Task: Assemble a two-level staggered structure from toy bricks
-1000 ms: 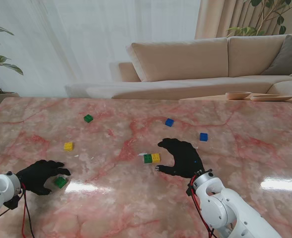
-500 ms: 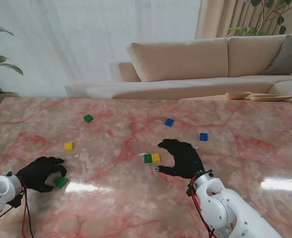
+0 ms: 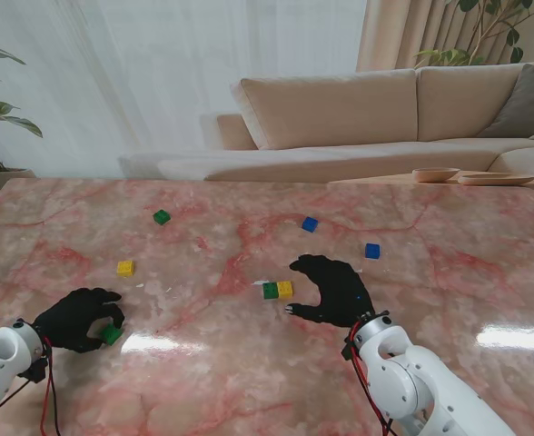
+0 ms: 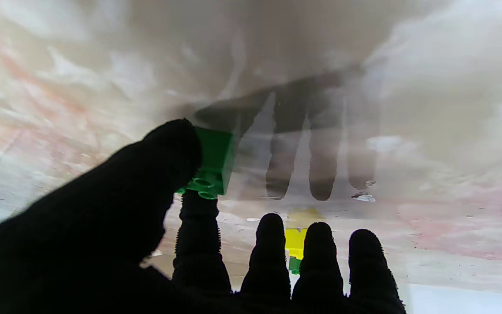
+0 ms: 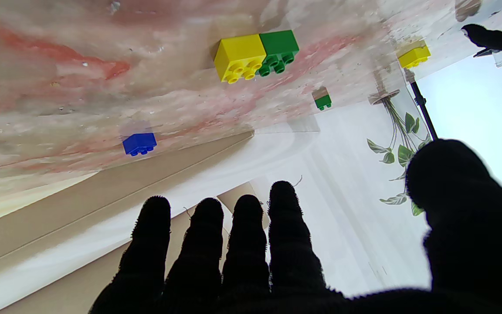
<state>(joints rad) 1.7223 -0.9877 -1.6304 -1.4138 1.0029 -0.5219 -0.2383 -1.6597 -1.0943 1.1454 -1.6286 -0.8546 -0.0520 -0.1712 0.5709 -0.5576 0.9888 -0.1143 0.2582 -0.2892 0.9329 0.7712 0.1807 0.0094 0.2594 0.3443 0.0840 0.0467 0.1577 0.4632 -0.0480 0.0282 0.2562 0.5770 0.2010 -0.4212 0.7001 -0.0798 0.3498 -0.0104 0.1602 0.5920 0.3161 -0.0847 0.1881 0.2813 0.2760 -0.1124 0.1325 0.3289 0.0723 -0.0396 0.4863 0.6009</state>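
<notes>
Green plastic is pinched in my left hand (image 3: pixel 78 318): a green brick (image 4: pixel 211 163) sits between my thumb and index fingertip, studs facing up, right at the tabletop (image 3: pixel 231 381); I cannot tell whether it has lifted clear. My other three fingers (image 4: pixel 269 253) reach past it, straight and holding nothing.

I judge this to be the pick-up of a second-level brick. The first level looks laid already: a base pair (image 3: pixel 278 290), green and yellow bricks touching side by side, lies just off the fingertips of my right hand (image 3: pixel 332 289), on its thumb side. That hand is spread, palm down, gripping nothing, with the pair ahead of its fingers in the right wrist view.

Next I must raise the green brick, carry it well across toward my right hand, keep it studs up, and press it over the seam of the pair so it straddles both.

Spare pieces lie farther out: a yellow brick (image 3: pixel 125 268) beyond my left fingers, and a blue brick (image 3: pixel 372 251) beyond my right hand.
</notes>
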